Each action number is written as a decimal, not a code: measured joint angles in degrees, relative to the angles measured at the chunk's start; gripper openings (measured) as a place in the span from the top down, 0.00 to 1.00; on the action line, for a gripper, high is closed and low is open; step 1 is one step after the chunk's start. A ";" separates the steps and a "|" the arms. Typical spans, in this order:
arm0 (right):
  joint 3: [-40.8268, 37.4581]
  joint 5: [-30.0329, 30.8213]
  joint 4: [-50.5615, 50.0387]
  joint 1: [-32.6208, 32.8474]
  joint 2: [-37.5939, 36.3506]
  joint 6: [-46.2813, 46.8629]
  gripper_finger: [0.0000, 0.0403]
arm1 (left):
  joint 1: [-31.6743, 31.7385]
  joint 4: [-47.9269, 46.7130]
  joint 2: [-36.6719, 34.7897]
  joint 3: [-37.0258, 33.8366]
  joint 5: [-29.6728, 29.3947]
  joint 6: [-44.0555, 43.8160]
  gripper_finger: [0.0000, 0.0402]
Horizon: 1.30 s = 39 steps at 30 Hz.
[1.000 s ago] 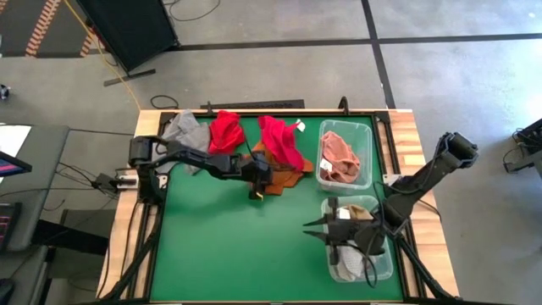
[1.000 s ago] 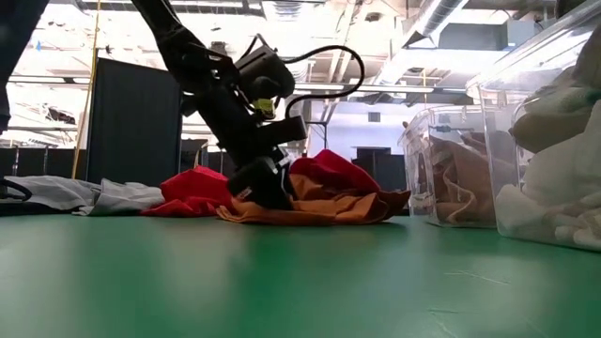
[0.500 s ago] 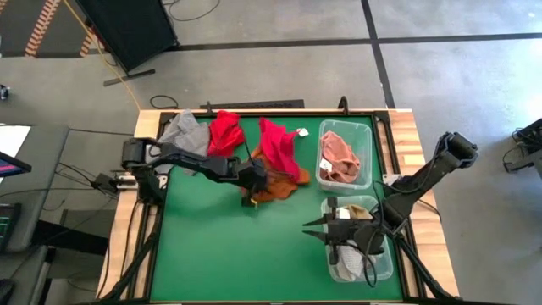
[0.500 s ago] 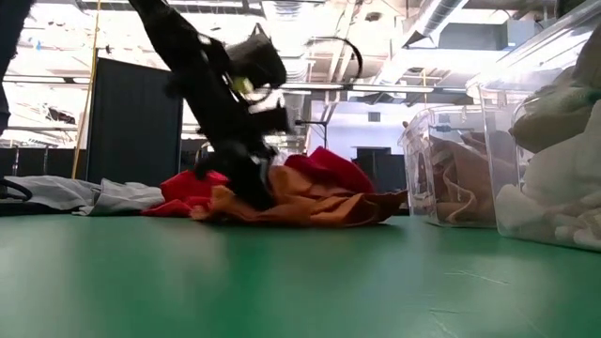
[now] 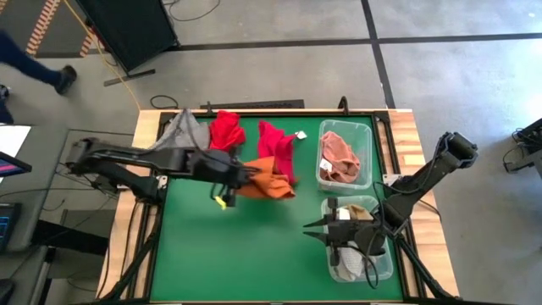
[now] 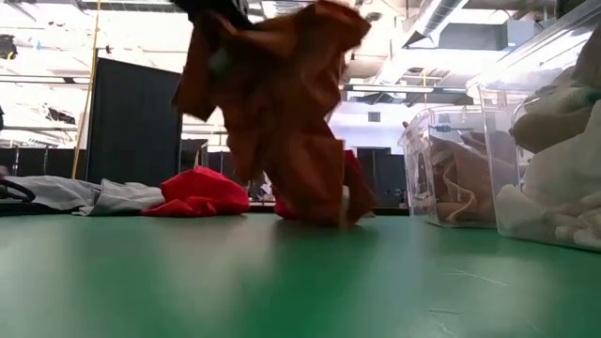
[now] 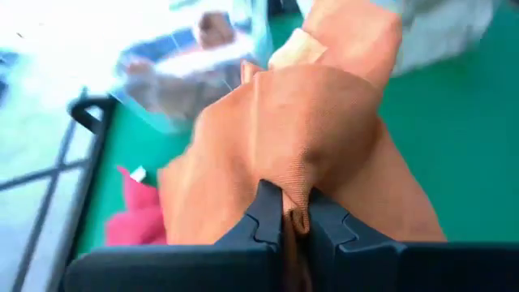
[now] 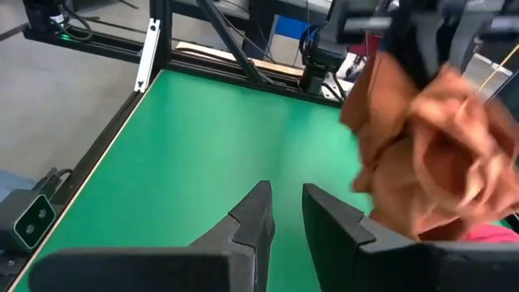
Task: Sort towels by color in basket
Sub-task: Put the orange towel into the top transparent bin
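Observation:
My left gripper (image 7: pixel 293 215) is raised over the table's middle (image 5: pixel 243 178) and is shut on an orange towel (image 5: pixel 268 180), which shows large in the low view (image 6: pixel 291 113). Two red towels (image 5: pixel 225 129) (image 5: pixel 279 146) and a grey towel (image 5: pixel 185 131) lie along the far edge. My right gripper (image 8: pixel 289 212) hovers by the near basket (image 5: pixel 310 230). Its fingers are a little apart, with nothing between them. My left gripper pinches a bunched fold of the orange towel (image 7: pixel 297 195) between its two fingertips, slanting down from the table's left side. The towel hangs below the fingers in loose folds. Its lower end (image 6: pixel 324 214) reaches down to the table beside a red towel.
Two clear baskets stand at the right edge. The far one (image 5: pixel 323 127) holds a pinkish-brown towel (image 5: pixel 340 157); the near one (image 5: pixel 387 269) holds pale towels. Green mat lies bare in the near left half (image 5: pixel 237 254). A person's leg shows on the floor beyond the table (image 5: pixel 38 68).
My left gripper has risen from the pile and drawn back toward the table's left edge. It has pulled the orange towel up from under the red towel, so the orange towel now hangs instead of lying spread out. The red towel has stayed on the table.

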 joint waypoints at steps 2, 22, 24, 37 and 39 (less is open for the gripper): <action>0.00 0.00 0.12 0.00 0.00 0.00 0.75 | -0.40 0.64 -2.34 0.10 -0.33 -0.32 0.97; 0.02 0.52 -0.13 0.00 0.00 0.44 0.75 | -5.82 14.83 -4.79 3.68 0.18 7.44 0.97; 0.02 0.52 -0.13 0.00 0.00 0.44 0.75 | -6.56 14.47 -4.76 5.17 0.32 7.44 0.97; 0.02 0.50 -0.20 0.00 0.00 0.48 0.75 | -8.36 -7.05 0.09 17.20 8.69 -6.10 0.97; 0.02 0.50 -0.19 0.01 0.00 0.48 0.75 | -8.24 -7.20 2.11 17.37 11.23 -6.48 0.97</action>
